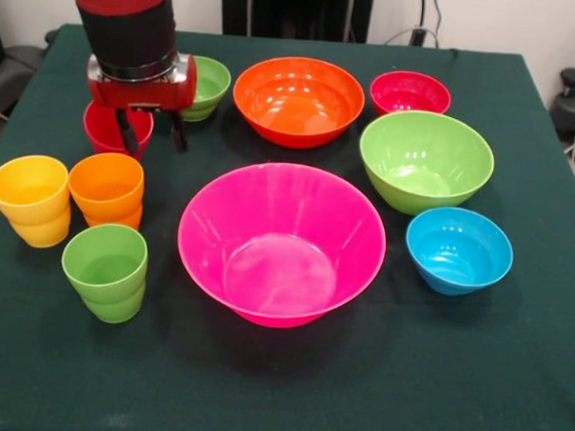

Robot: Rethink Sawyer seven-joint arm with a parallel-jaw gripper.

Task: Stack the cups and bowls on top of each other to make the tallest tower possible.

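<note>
Nothing is stacked yet: all ten pieces stand apart on the green desk. The pink bowl sits at centre frame, the large orange bowl above it, the large green bowl to the right, the small red bowl at upper right, the blue bowl at right, and the small green bowl at upper left, partly hidden behind the arm. The yellow cup, orange cup and green cup cluster at left. The claw hangs at upper left, its two dark fingers spread apart and holding nothing. The red cup lies immediately left of and below the claw; one finger appears over or inside its rim, the other outside to its right, though contact cannot be confirmed. The cup stands upright, mouth up, axis vertical. Judgement: the coming move is likely a rim pinch on this cup, requiring only a short descent.
</note>
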